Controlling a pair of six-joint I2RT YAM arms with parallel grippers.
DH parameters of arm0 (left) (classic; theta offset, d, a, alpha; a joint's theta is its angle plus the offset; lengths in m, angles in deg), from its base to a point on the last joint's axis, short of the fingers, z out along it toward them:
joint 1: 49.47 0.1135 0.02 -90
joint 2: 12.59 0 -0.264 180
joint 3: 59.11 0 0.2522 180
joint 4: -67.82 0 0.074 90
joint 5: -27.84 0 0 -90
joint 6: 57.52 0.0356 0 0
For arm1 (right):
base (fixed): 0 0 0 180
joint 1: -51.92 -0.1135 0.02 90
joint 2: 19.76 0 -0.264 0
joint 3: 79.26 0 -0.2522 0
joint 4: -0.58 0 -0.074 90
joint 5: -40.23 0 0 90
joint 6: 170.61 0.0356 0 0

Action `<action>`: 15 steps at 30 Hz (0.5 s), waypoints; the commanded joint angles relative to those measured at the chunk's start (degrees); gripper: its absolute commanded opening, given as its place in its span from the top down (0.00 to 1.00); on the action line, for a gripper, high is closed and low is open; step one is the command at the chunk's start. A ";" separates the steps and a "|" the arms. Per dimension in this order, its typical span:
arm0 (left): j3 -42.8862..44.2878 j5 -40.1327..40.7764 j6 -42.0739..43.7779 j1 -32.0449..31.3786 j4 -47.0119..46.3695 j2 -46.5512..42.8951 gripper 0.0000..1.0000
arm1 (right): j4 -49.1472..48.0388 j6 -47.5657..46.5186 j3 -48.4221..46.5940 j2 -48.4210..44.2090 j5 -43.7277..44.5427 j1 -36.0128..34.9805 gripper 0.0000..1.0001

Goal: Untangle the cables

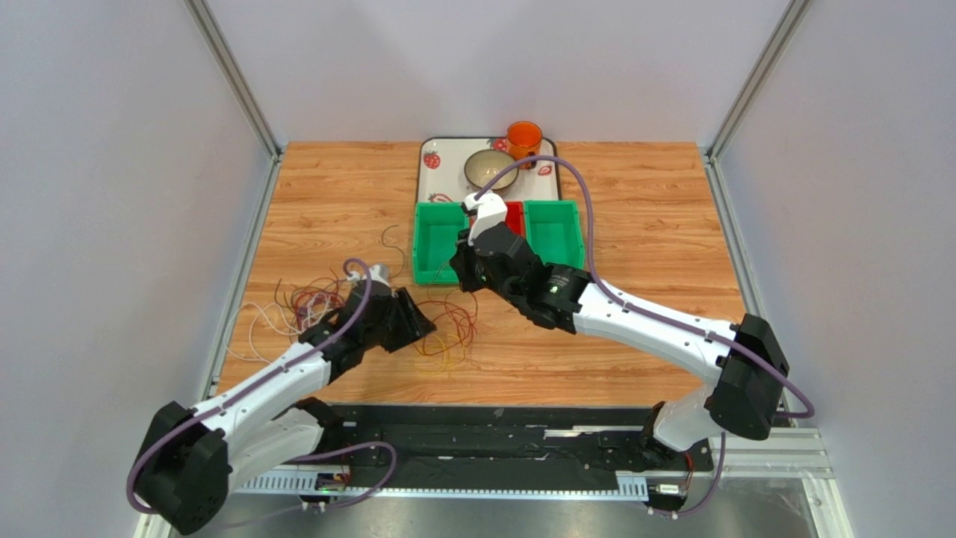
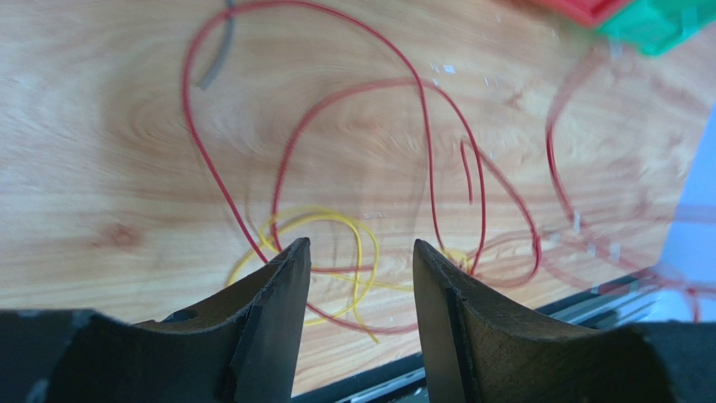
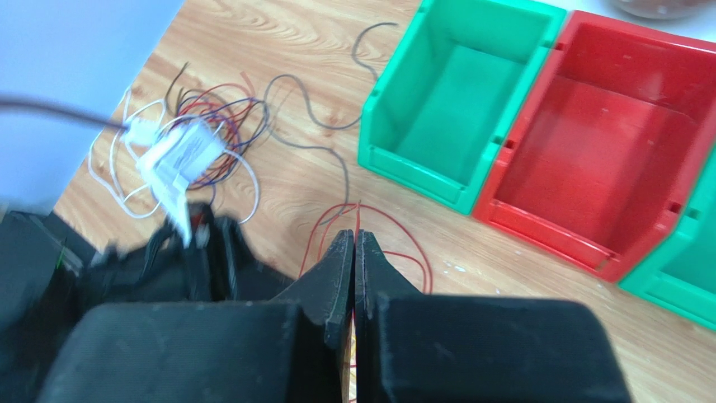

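The cables lie on the wooden table. A tangled bundle (image 1: 297,308) of red, white and dark wires sits at the left; the right wrist view (image 3: 202,126) shows my left arm's white camera mount above it. Red and yellow loops (image 1: 449,334) lie apart from it near the middle. My left gripper (image 1: 417,325) is open and empty above the loops; a yellow cable (image 2: 323,215) and a red cable (image 2: 386,81) show between and beyond its fingers (image 2: 357,248). My right gripper (image 1: 462,272) is shut (image 3: 354,235) on a thin red cable (image 3: 357,217) that rises from its tips.
A green bin (image 1: 443,241), a red bin (image 1: 514,215) and another green bin (image 1: 555,230) stand side by side behind the grippers. A tray (image 1: 432,151) with a bowl (image 1: 490,168) and an orange cup (image 1: 522,137) is at the back. A loose dark cable (image 3: 336,159) lies beside the left green bin.
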 commanded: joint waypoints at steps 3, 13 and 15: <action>1.90 18.09 3.25 -15.81 2.72 -6.92 0.32 | 4.83 5.42 -3.48 -1.96 6.91 1.72 1.00; 2.43 29.34 8.78 -29.27 -9.48 -2.10 0.28 | 14.85 10.96 -11.03 1.91 10.70 2.86 1.00; 3.04 31.63 9.40 -32.69 -11.60 1.31 0.28 | 17.04 11.67 -12.18 2.88 10.17 3.39 1.00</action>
